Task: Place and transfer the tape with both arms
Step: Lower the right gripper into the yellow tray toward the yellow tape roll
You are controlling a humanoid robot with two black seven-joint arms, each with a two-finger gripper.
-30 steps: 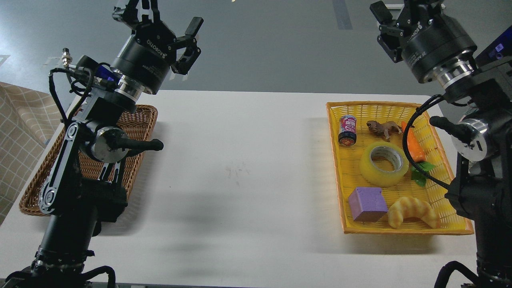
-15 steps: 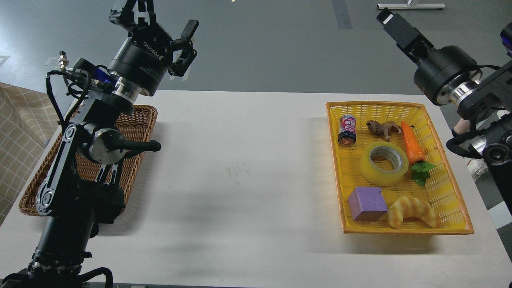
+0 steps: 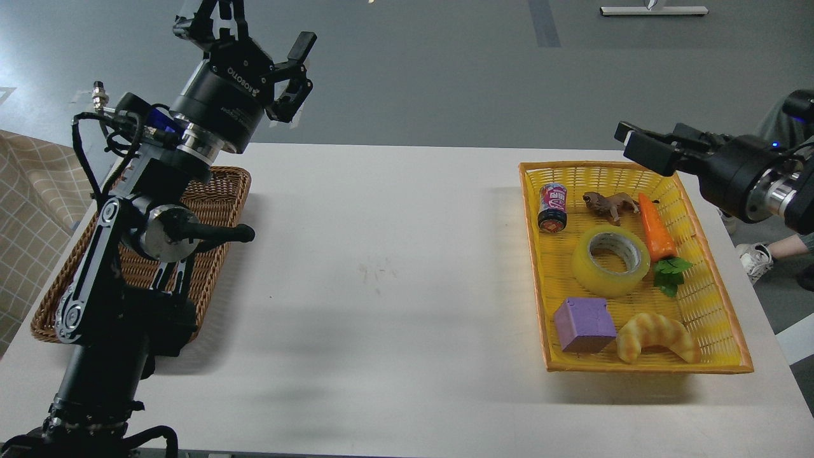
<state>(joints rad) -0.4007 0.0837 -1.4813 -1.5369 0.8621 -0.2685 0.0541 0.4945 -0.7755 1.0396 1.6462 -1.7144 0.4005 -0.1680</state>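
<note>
1. White table (image 3: 394,267) carries both baskets.
2. Left gripper (image 3: 254,32), fingers spread, waits high beyond the wicker basket (image 3: 219,191), probably the receiver.
3. Yellow basket (image 3: 706,299) holds the tape (image 3: 585,270), lying flat, untouched.
4. Right gripper (image 3: 636,145) hovers above the basket's far rim; I cannot tell its opening.

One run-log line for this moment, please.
tape: in yellow basket, untouched | left pincer: open, raised | right pincer: above basket's far edge
</note>
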